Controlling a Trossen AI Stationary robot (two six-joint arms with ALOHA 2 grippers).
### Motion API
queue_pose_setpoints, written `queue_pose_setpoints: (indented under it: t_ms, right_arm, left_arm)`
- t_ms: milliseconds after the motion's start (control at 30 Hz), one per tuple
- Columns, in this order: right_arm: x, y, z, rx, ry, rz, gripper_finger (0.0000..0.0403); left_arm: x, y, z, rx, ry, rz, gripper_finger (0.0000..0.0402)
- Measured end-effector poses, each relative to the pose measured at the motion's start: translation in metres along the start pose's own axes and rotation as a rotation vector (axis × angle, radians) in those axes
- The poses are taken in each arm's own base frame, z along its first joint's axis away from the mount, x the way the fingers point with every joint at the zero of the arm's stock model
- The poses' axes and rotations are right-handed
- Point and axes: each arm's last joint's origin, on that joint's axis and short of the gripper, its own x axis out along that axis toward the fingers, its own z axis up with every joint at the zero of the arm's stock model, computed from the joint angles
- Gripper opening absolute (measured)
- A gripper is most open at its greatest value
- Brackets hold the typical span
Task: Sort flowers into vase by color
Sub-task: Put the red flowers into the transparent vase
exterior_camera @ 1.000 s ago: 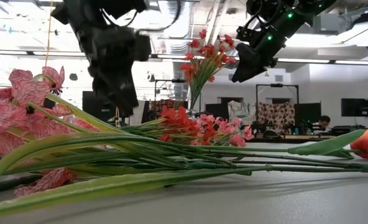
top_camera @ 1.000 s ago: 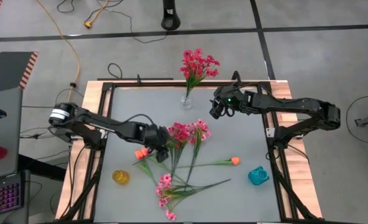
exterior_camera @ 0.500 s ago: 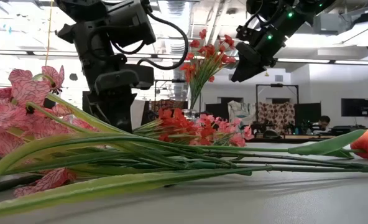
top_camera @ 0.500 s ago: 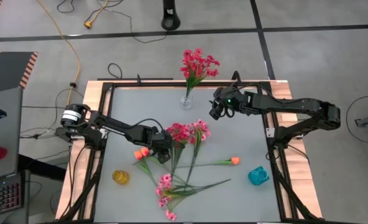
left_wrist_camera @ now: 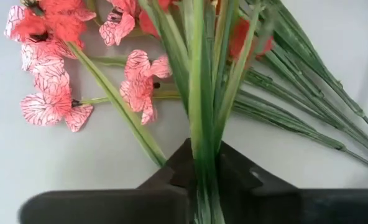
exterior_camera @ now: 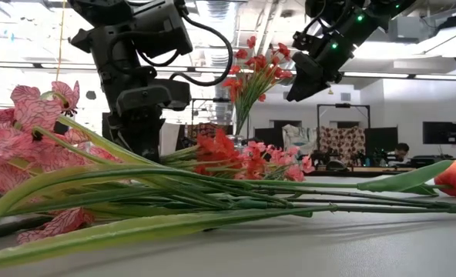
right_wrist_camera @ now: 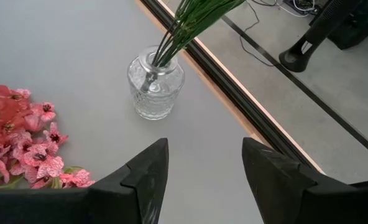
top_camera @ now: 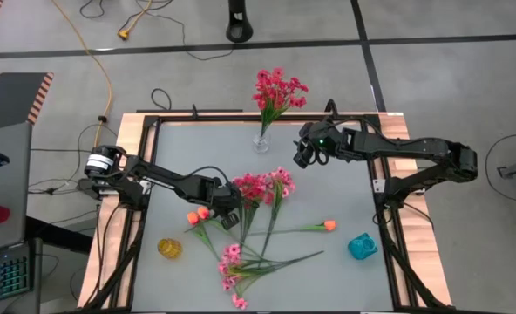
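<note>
Moved: left tool (left_wrist_camera: 202, 186) has dropped onto the pile in the middle of the surface (top_camera: 345, 270) and its fingers have come together on a bundle of green stems (left_wrist_camera: 202, 93); a second ago they stood wide apart above it.
Left tool now: pressed onto the stems, a few thin stalks running straight up between the two dark fingers in the left wrist view. From above it sits just beside the red flower heads (top_camera: 251, 186), on their stalk side.
Right tool: right tool (top_camera: 302, 156) hangs spread and empty over the far part of the surface, near the glass vase (top_camera: 261, 142). No change there.
Where the flowers are: one red bunch (top_camera: 275, 90) already stands in the glass vase at the far edge. The rest lie flat in a loose heap: red heads and pink heads (top_camera: 281, 181) side by side at the centre, more pink (top_camera: 231, 266) at the near edge, two orange buds beside the left tool, another orange bud (top_camera: 329, 225) off to the right.
Other pots: a yellow pot (top_camera: 169, 249) and a teal pot (top_camera: 362, 247) wait near the front, both without flowers.
How it will handle: light, I'd say, and floppy. Thin stems bend, heads droop, leaves snag on neighbours.
Where to hold: low on the stalks, clear of the petals, which is about where the pinch is.
Risk: stems overlap, so a pink spray may ride up with the red.
</note>
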Motion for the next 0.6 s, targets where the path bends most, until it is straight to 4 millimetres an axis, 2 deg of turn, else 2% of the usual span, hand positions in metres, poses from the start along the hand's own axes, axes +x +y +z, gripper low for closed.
queue_pose_setpoints:
  t_ms: [100,267,467,600]
  right_arm:
    - [0.0,0.0,0.0,0.0,0.0,0.0,0.023]
    - [0.0,0.0,0.0,0.0,0.0,0.0,0.023]
    - [0.0,0.0,0.0,0.0,0.0,0.0,0.023]
    - [0.0,0.0,0.0,-0.001,0.001,0.0,0.023]
  left_arm:
    - [-0.001,-0.001,0.001,0.0,0.003,0.002,0.0006]
    - [-0.011,-0.006,0.011,0.057,0.01,0.006,0.001]
    - [-0.034,-0.014,0.032,0.162,-0.018,-0.008,0.0003]
    - [-0.052,-0.012,0.044,0.208,-0.079,-0.02,0.0003]
